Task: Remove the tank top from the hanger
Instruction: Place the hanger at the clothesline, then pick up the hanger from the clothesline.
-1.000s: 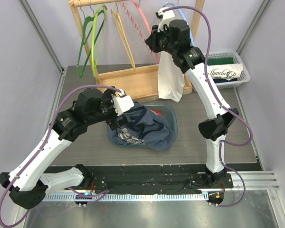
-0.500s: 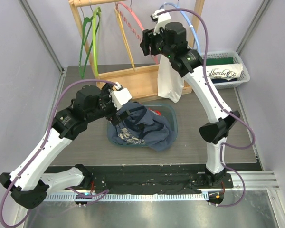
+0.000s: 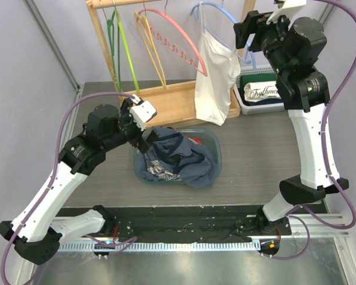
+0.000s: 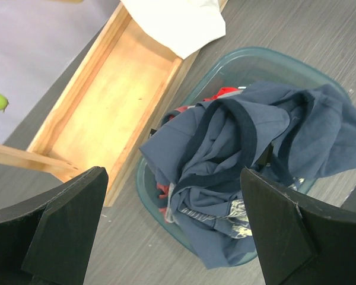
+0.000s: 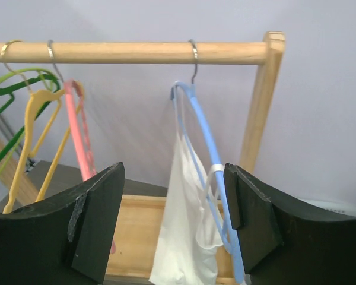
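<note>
The white tank top [image 3: 215, 80] hangs from the blue hanger [image 3: 209, 7] on the wooden rod [image 5: 130, 52]. In the right wrist view a strap [image 5: 215, 170] loops round the blue hanger's [image 5: 203, 132] arm, and the tank top's body [image 5: 184, 237] droops below. My right gripper [image 3: 245, 31] is open, held back from the hanger to its right and touching nothing; the hanger shows between its jaws [image 5: 173, 217]. Over the teal basin [image 3: 216, 142] my left gripper [image 3: 144, 141] is wide open and empty [image 4: 172, 228].
Pink [image 3: 181, 44], yellow [image 3: 151, 47] and green [image 3: 120, 44] hangers share the rod. The rack's wooden base tray [image 4: 107, 113] lies behind the basin, which holds blue clothes [image 4: 243, 136]. A white basket [image 3: 267, 92] of folded cloth stands at the right.
My right gripper has opened and drawn back up and to the right, away from the blue hanger. The tank top now hangs more spread out. The left arm has risen slightly.
</note>
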Motion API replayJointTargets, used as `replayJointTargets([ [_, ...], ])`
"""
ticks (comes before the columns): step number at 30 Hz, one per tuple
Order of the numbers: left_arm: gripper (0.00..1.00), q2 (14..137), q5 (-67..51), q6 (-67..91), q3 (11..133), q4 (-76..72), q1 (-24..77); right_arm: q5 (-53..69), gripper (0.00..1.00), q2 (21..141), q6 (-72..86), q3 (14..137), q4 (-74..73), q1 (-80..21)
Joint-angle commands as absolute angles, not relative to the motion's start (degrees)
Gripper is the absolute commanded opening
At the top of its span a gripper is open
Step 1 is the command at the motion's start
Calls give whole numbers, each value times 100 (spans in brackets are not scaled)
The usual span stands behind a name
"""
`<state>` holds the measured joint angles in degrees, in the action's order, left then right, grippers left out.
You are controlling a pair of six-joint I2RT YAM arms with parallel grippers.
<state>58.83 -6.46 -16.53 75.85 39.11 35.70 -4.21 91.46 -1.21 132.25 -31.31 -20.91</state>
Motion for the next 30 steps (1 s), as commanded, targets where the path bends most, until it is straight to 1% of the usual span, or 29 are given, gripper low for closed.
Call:
replayJointTargets([
  [1,100,5704,-958,-1179,7550,3551,3410,-308,76,9343,-71,12999,-3085,-1741],
  [10,100,5467,-1380,-362,7287,3287,2936,315,83,9527,-105,12876,-3023,-1143],
  [19,100,5379,-1521,-202,7066,3234,2830,993,83,9641,113,12753,-2892,-607],
  [30,100,5291,-1591,-141,6979,3191,2733,1853,81,9791,386,12499,-2690,-431],
])
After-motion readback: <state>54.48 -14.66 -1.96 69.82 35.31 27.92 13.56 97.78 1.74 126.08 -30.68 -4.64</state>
